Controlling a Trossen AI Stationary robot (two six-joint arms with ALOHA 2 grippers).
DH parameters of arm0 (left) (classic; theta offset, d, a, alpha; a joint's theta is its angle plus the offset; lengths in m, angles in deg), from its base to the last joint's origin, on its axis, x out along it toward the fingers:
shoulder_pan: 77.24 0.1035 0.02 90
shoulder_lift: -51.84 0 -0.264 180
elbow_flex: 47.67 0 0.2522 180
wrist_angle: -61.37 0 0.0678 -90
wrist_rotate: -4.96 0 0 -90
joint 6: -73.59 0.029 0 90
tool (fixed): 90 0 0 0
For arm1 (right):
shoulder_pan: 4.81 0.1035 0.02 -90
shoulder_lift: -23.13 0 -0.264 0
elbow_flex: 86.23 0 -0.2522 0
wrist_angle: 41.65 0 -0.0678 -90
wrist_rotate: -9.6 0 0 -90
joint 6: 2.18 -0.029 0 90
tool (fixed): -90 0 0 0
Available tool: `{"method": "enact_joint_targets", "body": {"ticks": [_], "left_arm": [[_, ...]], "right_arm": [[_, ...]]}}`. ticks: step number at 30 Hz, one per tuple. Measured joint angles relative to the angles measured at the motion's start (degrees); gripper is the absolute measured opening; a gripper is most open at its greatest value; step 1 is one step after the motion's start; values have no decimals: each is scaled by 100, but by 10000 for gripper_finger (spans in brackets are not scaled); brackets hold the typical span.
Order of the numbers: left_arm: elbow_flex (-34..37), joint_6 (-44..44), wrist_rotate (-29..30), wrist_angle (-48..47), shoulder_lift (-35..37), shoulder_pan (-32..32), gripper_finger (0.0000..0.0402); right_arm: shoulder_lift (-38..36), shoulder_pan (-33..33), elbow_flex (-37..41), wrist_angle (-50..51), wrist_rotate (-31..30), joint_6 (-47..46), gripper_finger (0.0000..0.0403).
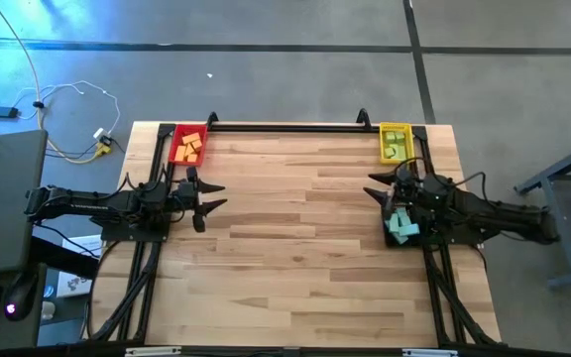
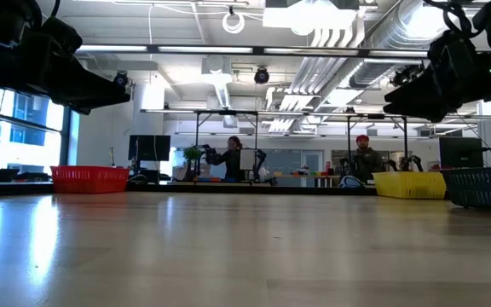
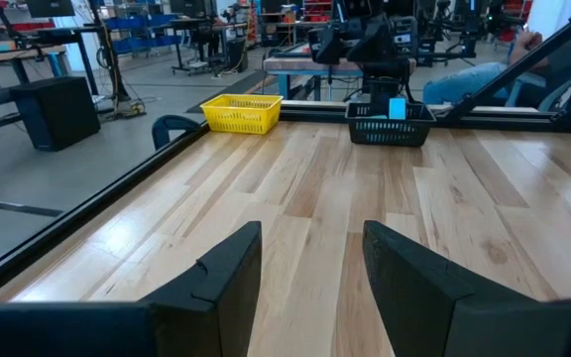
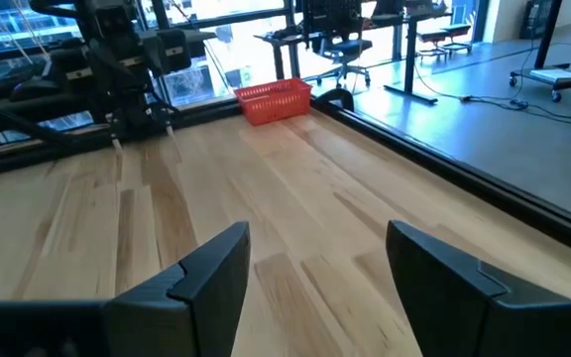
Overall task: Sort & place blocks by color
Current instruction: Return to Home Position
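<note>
High view: wood table (image 1: 295,228), grey floor (image 1: 266,79); L gripper (image 1: 221,195) & R gripper (image 1: 368,184) – jaws wide.

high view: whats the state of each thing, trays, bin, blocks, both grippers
left gripper: open, empty
right gripper: open, empty
red tray: holds the orange blocks
yellow tray: holds the green blocks
black bin: holds the teal blocks

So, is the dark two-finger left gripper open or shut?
Open: the left gripper shows its two dark fingers apart, bare wooden table between them, nothing held.
</note>
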Motion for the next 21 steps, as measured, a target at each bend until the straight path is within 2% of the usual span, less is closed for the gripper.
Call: {"method": "enact_joint_targets", "body": {"ticks": [12, 21], "left_arm": [[0, -1, 0, 0, 0, 0, 165], [-2, -1, 0, -2, 0, 1, 165]], "right_arm": [[-826, 0, 0, 754, -133, 46, 224], [-973, -2, -2, 914, -428, -10, 224]]}}
